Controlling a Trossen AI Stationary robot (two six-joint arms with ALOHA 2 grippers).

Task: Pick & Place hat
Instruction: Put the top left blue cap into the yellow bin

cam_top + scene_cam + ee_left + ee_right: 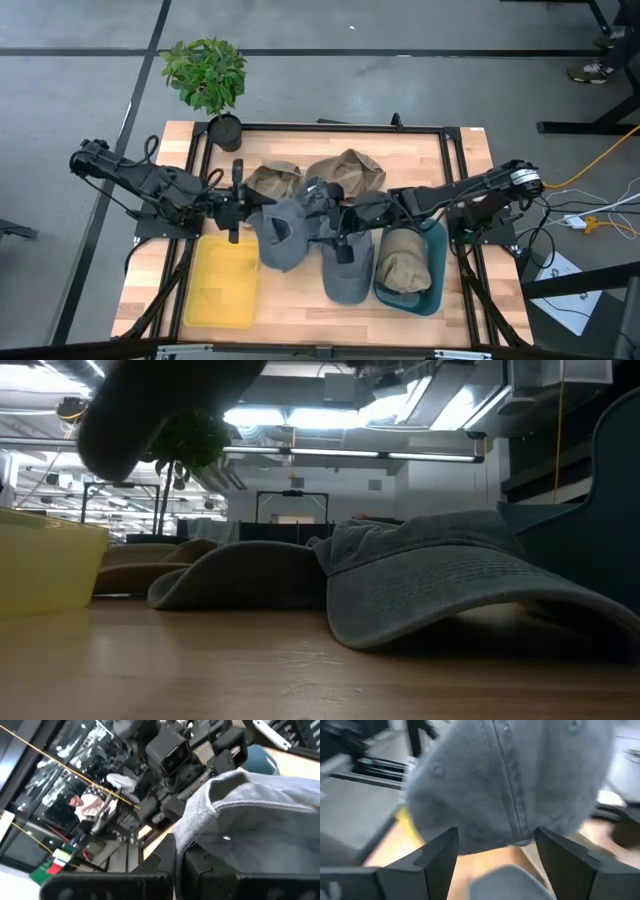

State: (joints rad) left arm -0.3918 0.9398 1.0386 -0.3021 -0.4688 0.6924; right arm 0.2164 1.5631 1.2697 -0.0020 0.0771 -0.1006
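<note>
A grey hat [280,238] hangs at the table's middle, and my left gripper [250,206], reaching in from the left, is shut on it. My right gripper [492,852] comes from the right and stands open, its two fingers facing the hat's rounded crown [510,785] with a gap around it. A second grey hat [347,275] lies brim-down on the wood near the front, large in the low view [450,590]. My left gripper pinches the grey hat's cloth edge [186,837] between its two shut fingers [165,862]. The fingers come nearly level from the table's left. The rest of the hat spreads beyond the fingers toward the right arm. I cannot tell whether its lower end touches the table.
Two tan hats [272,180] [348,172] lie toward the far edge. A teal bin [436,275] at front right holds another tan hat [402,262]. A yellow bin [225,280] sits at front left. A potted plant [208,80] stands at the far left corner.
</note>
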